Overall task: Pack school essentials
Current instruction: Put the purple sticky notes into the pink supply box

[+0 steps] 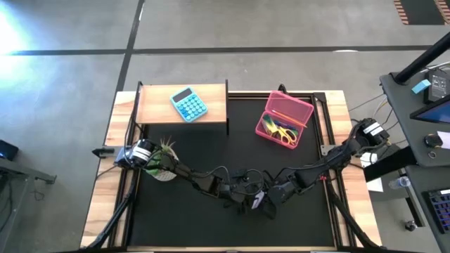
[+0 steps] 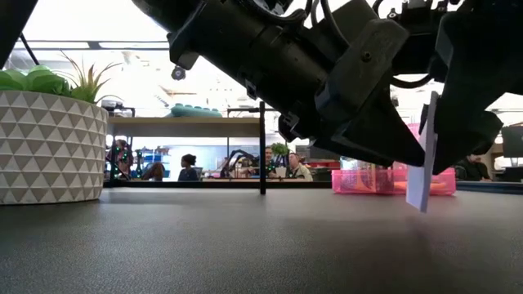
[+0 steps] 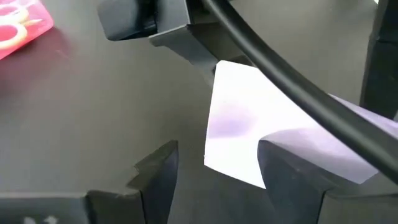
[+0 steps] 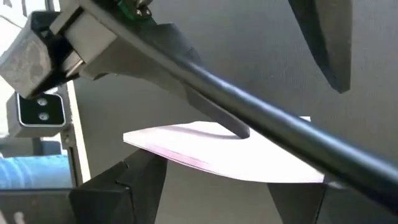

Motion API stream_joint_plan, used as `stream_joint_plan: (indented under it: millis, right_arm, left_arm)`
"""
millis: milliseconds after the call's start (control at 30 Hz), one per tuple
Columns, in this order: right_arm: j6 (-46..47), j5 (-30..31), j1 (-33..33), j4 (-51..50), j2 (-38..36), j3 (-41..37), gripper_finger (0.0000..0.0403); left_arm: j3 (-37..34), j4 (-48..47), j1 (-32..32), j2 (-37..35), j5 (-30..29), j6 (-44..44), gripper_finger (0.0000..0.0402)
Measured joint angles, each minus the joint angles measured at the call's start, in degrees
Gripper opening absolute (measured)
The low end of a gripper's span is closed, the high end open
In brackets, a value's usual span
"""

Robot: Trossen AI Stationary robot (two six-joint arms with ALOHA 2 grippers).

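A lilac square note pad (image 1: 259, 202) is up off the black mat near the table's front, between both grippers. In the low view it stands on edge (image 2: 423, 163). My right gripper (image 4: 217, 193) has it between its fingers. My left gripper (image 3: 217, 180) is open right beside it, one finger against its face. An open pink pencil case (image 1: 285, 118) with yellow-handled scissors (image 1: 283, 133) and pencils lies at the back, right of centre. The pen, eraser and small yellow box cannot be made out. My left gripper touches the pad's flat face (image 4: 239, 140) with the tip of one finger (image 4: 211, 115). Its other finger (image 4: 323, 43) stands well apart from the pad. My right gripper seems to hold the pad across its width, one finger (image 3: 186, 43) at a corner (image 3: 219, 70). A cable hides the other finger. The pad stands on edge, clear of the mat.
A potted plant in a white pot (image 1: 162, 158) stands at the mat's left, close to the left arm. A wooden shelf (image 1: 151, 105) with a blue calculator (image 1: 188, 104) stands at the far left. People show in the room beyond the table.
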Motion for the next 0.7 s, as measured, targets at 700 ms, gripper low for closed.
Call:
stream_joint_plan:
  millis: [700]
  right_arm:
    - [-13.7,4.4,-0.3,-3.7,0.4,0.1,0.0229]
  left_arm:
    - [-0.2,-0.6,0.1,0.2,1.8,0.1,0.0205]
